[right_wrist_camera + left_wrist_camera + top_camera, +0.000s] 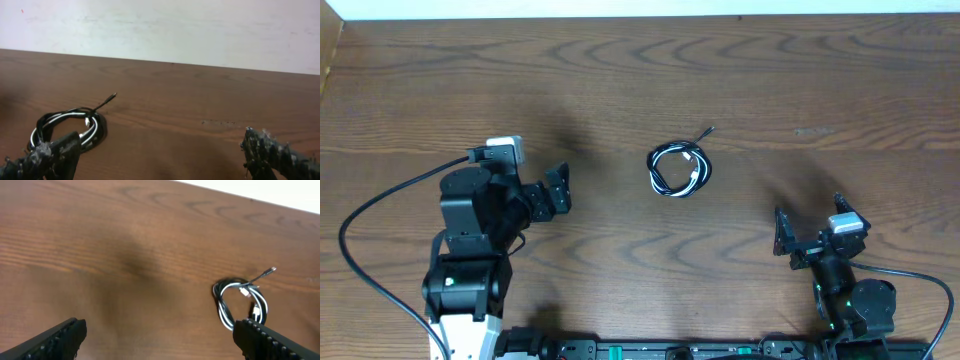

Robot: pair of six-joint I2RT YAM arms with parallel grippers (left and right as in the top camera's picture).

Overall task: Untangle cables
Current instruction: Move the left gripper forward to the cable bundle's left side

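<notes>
Cables (679, 170): thin blk/wht cords, round coil, on wood-grain table (620, 80).

A brown wood-grain table (620, 60) is carrying a small coil of black and white cables (679, 171). The coil is lying near the middle, well off every edge.

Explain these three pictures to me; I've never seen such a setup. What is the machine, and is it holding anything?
Two robot arms sit at a wooden table. One picture looks down from above; the other two come from a camera on each wrist, so the dark bars at the bottom are that arm's own fingers. Between the arms lies a small coil of cables, black and white wound together. The left gripper and right gripper are open, holding nothing.
</notes>
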